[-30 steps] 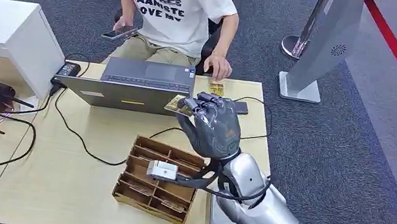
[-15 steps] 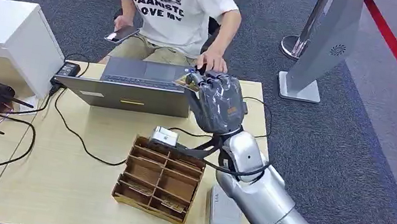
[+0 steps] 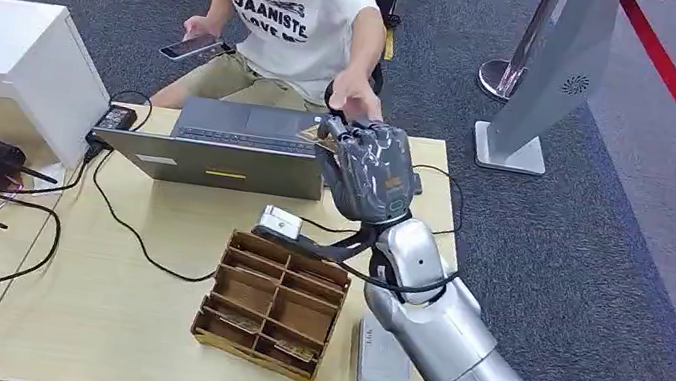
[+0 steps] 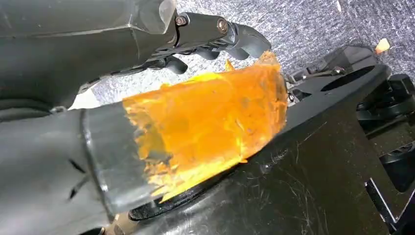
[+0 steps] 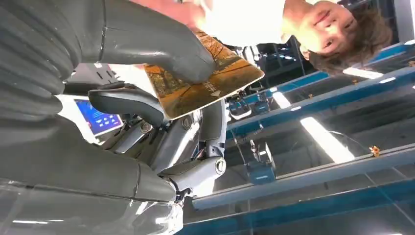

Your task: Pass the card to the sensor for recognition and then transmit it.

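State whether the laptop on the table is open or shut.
Open. The laptop shows its keyboard deck, with the lid folded back toward the robot.

My right robot hand (image 3: 372, 170) holds the card (image 3: 327, 135) up at 12 o'clock, over the tabletop (image 3: 144, 313). A person's hand (image 3: 355, 105) reaches toward the card.

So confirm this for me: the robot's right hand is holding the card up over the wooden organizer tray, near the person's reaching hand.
Not quite. The right hand does hold the card near the person's reaching hand, but over the far edge of the table beside the laptop, not over the wooden organizer tray, which sits nearer the robot. The head view shows this.
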